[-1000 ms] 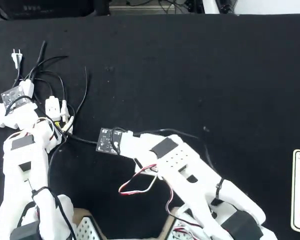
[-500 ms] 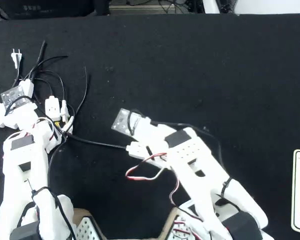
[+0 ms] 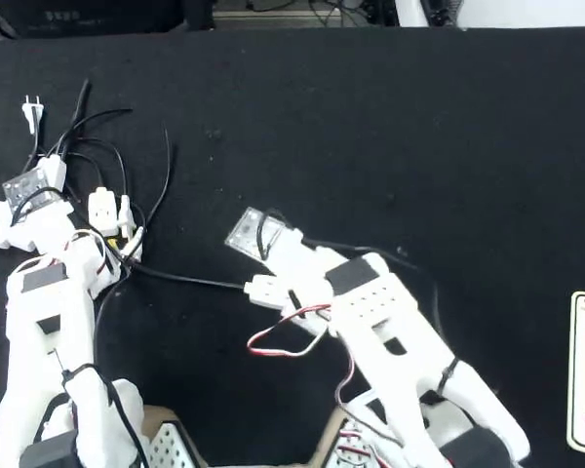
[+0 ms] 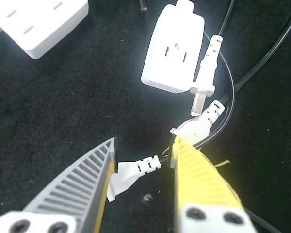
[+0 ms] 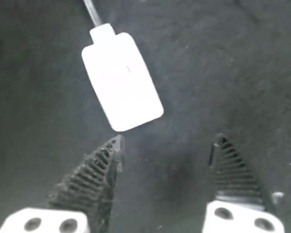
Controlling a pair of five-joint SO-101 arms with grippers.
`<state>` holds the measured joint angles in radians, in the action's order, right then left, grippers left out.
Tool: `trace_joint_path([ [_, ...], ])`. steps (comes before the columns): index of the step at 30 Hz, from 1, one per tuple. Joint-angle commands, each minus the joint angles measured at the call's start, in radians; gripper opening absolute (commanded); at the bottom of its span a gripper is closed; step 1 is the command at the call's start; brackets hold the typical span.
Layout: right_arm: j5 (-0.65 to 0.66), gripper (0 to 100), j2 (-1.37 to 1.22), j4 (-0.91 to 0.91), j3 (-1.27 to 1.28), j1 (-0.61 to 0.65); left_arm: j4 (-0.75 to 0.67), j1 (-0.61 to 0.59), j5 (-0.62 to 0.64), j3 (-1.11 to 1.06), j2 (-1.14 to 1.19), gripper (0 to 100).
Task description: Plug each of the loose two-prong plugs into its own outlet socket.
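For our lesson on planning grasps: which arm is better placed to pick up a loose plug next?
Left. The left gripper has open fingers straddling a loose plug, with an outlet socket just beyond. The right gripper is open beside a white block, with no plug between its fingers.

Glossy white plastic is seen on the outlet socket [image 4: 173, 51]; matt black fuzzy cloth on the table [image 4: 58, 102]
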<state>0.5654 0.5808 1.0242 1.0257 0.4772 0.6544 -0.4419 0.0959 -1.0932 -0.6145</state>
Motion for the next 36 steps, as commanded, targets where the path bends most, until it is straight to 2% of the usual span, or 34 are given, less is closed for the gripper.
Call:
trace_joint_path([
  [1,-0.034,26.9,0.084,0.060,-0.031,0.107,0.003,-0.001,0.009,0.013,-0.020,19],
  [4,-0.034,26.9,0.097,-0.046,0.079,0.178,0.003,-0.001,0.008,0.012,-0.020,19],
  [7,-0.034,26.9,0.073,-0.170,0.154,0.170,0.003,-0.002,0.006,0.008,-0.020,19],
  [16,0.170,26.9,-0.073,-0.353,0.159,-0.035,0.003,-0.001,0.006,0.010,-0.020,19],
  [25,0.175,26.9,-0.088,-0.344,0.081,-0.091,0.003,-0.001,0.006,0.010,-0.020,19],
  [32,0.104,26.9,-0.079,-0.362,0.071,-0.123,0.003,-0.001,0.005,0.008,-0.020,19],
  [36,0.107,26.9,-0.025,-0.236,0.033,-0.170,0.003,-0.002,0.005,0.007,-0.020,19],
])
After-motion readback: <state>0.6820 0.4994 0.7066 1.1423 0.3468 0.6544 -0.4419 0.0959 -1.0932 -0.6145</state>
